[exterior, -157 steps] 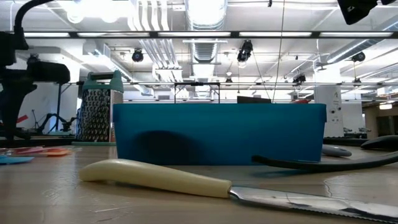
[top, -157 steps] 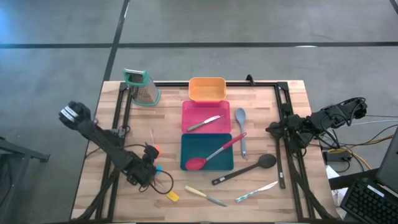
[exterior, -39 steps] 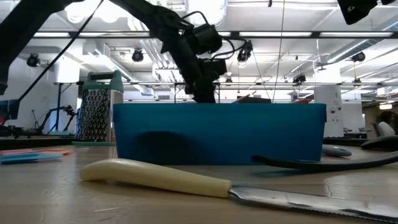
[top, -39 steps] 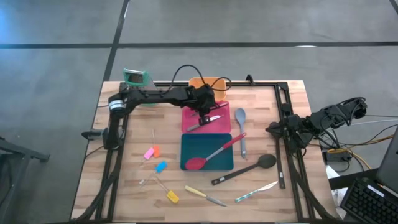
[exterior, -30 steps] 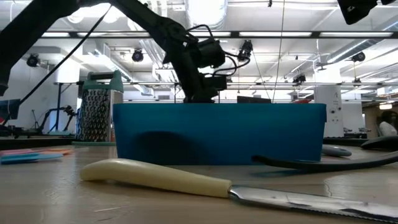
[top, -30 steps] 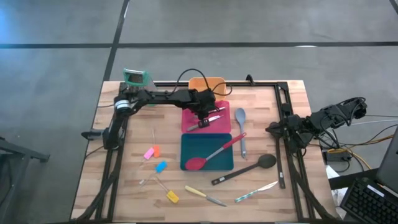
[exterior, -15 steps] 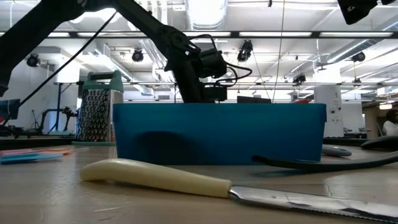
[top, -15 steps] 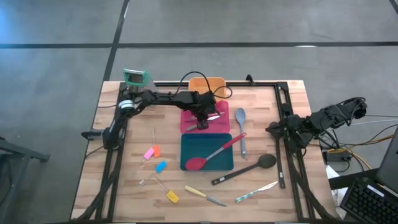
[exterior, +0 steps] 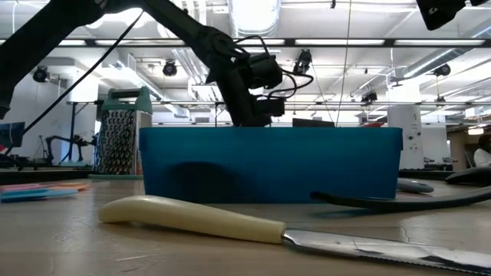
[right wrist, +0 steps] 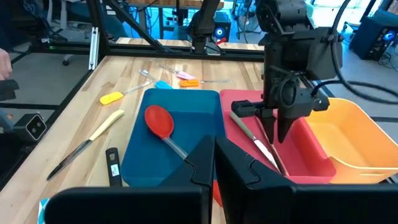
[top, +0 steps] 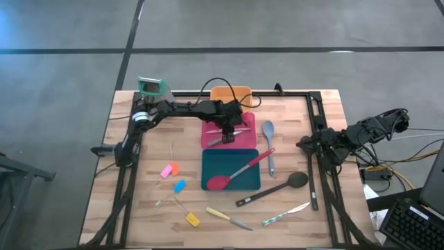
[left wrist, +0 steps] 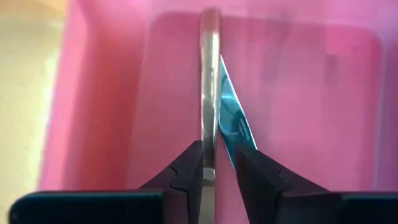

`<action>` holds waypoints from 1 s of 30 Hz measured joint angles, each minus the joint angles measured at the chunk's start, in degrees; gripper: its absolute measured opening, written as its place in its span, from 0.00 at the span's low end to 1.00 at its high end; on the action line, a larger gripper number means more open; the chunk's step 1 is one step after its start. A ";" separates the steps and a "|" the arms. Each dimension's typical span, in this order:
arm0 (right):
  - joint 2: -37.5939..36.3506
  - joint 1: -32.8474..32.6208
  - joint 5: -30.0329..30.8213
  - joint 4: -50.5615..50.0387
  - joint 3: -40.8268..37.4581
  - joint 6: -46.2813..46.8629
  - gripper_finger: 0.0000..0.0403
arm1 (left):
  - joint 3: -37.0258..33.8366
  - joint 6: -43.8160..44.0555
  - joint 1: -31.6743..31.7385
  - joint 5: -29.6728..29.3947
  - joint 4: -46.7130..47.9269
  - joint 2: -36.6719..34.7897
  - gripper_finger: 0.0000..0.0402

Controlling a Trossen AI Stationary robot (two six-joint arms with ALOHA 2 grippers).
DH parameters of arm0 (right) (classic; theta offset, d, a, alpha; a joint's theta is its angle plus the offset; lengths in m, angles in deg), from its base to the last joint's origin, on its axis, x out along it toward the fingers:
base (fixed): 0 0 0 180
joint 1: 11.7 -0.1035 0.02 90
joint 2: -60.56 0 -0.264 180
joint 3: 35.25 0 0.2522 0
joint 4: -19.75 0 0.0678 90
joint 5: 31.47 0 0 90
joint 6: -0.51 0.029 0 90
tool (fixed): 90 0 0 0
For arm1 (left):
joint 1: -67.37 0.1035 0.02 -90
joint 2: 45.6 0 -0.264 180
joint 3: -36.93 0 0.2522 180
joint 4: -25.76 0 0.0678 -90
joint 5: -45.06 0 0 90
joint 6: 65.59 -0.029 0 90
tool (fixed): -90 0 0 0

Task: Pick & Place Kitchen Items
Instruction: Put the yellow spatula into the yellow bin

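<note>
A metal knife lies in the pink tray, behind the teal tray. My left gripper reaches into the pink tray from the table's left and is part open around this knife; the left wrist view shows the knife running between its fingers. A red spoon lies slanted in the teal tray, its handle over the right rim. My right gripper is shut and empty, held back at the table's right edge. My left gripper has the knife between its two parted fingers, where the blade begins to widen. The fingers come from above, pointing down, one on each side of the knife's length. The knife lies low in the pink tray; whether it is off the floor I cannot tell.
A grey spoon and a black spoon lie right of the trays. A cream-handled knife and a patterned knife lie near the front edge. Small pink, blue and yellow pieces lie at front left. The grater and orange tray stand at the back.
My left gripper has moved from the table's front left to over the pink tray and risen a little. The knife lies about where it was.
</note>
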 joint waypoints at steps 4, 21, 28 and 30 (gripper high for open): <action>0.00 0.00 0.01 0.00 0.00 0.00 0.02 | 4.26 0.22 0.02 -0.02 6.02 -0.15 0.28; 0.00 0.00 0.00 0.00 0.00 0.00 0.02 | 32.29 15.34 -9.12 -1.34 53.18 -2.07 0.30; 0.00 0.00 -0.01 0.01 0.00 0.00 0.02 | 30.10 21.27 -23.08 -7.55 56.58 -7.50 0.30; 0.00 0.02 0.02 0.00 0.00 0.00 0.02 | 28.63 23.94 -27.58 -9.41 56.81 -9.29 0.30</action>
